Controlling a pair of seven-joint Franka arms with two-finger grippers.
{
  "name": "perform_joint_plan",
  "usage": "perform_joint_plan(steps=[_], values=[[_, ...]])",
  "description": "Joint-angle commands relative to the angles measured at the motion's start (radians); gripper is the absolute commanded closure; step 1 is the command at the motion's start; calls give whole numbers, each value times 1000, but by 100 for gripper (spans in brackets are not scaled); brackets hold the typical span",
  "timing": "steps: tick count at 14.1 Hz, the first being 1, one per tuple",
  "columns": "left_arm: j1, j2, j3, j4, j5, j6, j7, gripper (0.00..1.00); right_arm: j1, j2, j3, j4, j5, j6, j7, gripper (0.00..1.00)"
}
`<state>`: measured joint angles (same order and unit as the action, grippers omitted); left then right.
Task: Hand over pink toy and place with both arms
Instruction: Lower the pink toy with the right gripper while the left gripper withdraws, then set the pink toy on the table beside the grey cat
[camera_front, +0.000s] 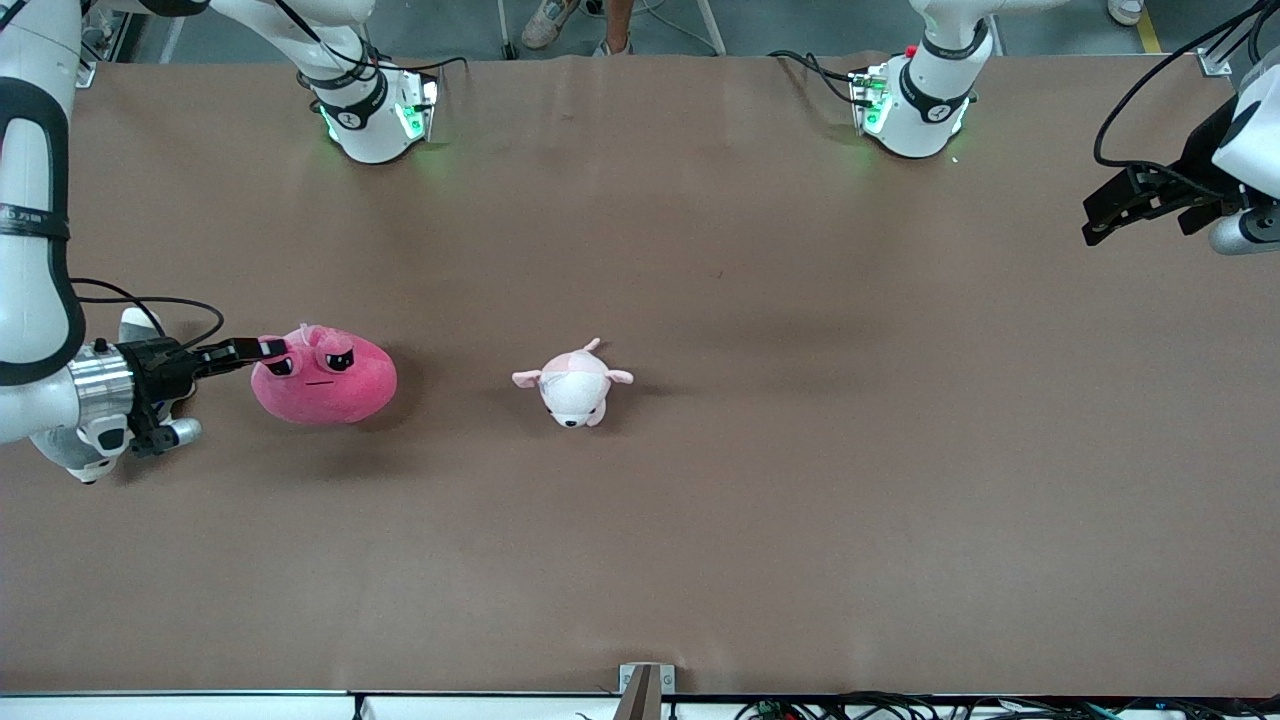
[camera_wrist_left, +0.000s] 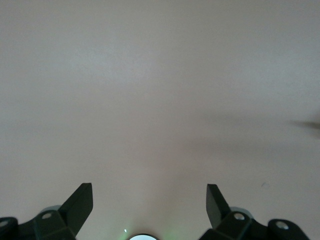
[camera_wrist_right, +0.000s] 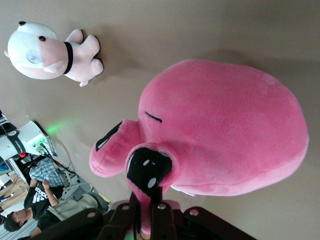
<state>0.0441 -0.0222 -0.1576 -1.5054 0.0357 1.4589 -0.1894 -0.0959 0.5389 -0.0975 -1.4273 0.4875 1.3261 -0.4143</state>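
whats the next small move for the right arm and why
Probably lower. The right gripper is shut on the pink toy at its eye bump, and the toy is held up off the table. The left gripper waits open, up over its end, so the toy must go down to the table.

table (camera_front: 760, 520): brown, matte | on it: pale pink-and-white plush (camera_front: 573, 384), mid-table | pink toy (camera_front: 325, 376): held in the air

I see a brown table (camera_front: 700, 520) filling my front view, with grey floor (camera_front: 780, 25) along its top edge, 1 white rail (camera_front: 170, 705) and tangled cables (camera_front: 900, 706) along its near edge.
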Motion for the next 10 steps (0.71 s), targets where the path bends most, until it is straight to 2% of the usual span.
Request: perform_joint_plan(steps=[1, 10], values=[[-1, -13, 1, -15, -17, 15, 13, 0, -22, 26, 16, 22, 13, -19, -35, 98], [0, -13, 1, 19, -16, 38, 16, 0, -41, 90, 16, 56, 14, -12, -95, 98]])
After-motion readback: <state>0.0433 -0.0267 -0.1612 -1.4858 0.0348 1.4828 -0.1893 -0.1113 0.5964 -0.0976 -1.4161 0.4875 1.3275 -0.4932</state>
